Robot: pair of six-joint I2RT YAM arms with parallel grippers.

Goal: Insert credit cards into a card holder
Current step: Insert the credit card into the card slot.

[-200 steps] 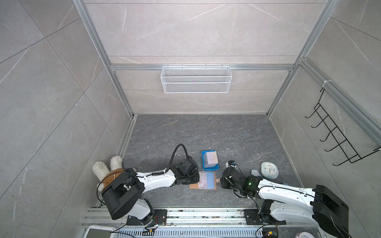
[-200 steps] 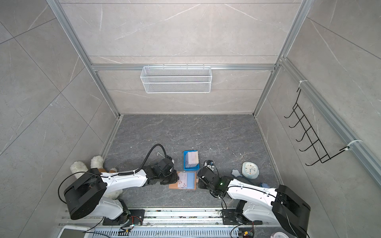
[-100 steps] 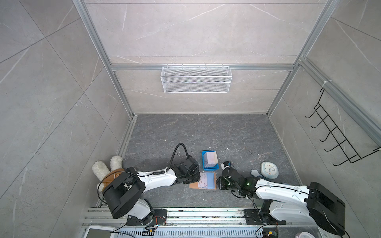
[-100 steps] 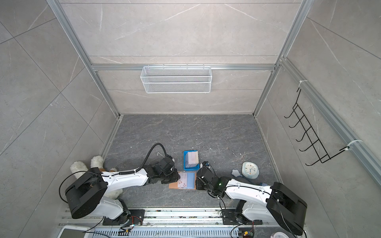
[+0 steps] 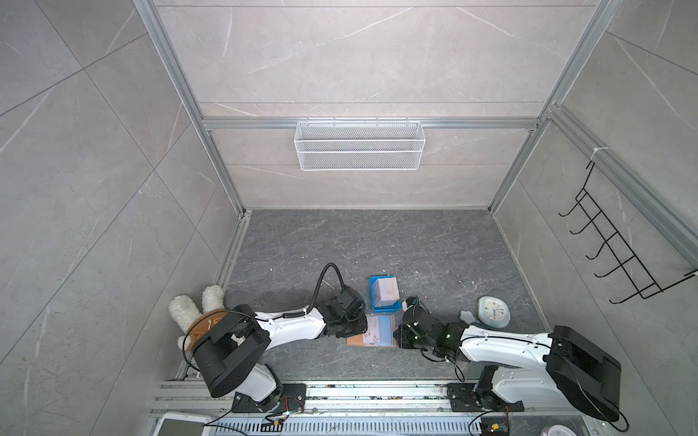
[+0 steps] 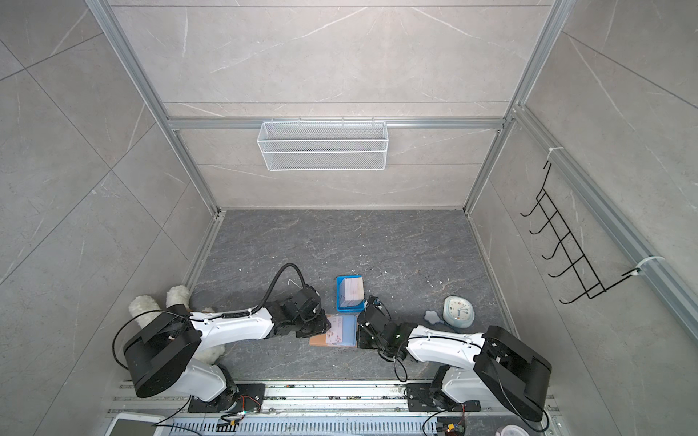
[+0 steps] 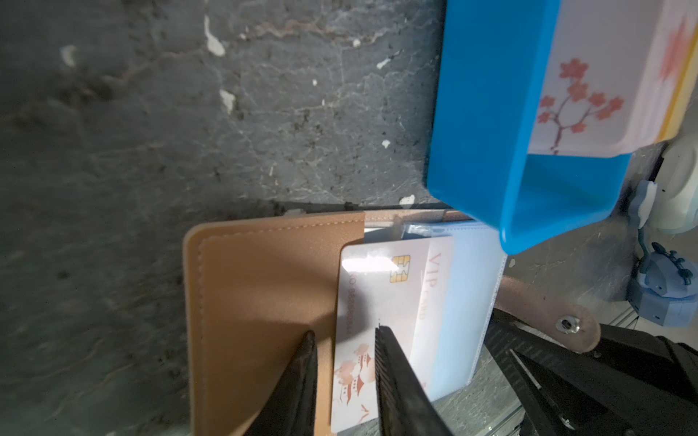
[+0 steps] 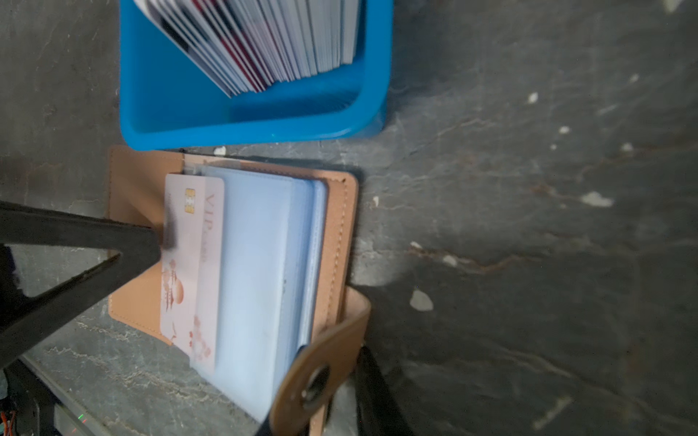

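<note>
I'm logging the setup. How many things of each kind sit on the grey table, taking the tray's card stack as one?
Card holder: 1
Tray: 1
Card stack: 1
Card partly in a sleeve: 1
Clock: 1
Small blue-grey thing: 1
Plush toy, at the edge: 1
Total: 7

A blue plastic tray (image 5: 384, 308) sits on the dark grey marbled floor (image 5: 377, 241), near its middle. Well to the right lies a pale blue round clock (image 5: 493, 311), with a small grey-blue flower-shaped piece (image 5: 465, 316) just beside it on the left. A white plush toy (image 5: 196, 307) lies at the near left. On the far wall hangs a white wire basket (image 5: 359, 145) — on the right wall, a black hook rack (image 5: 619, 245).
</note>
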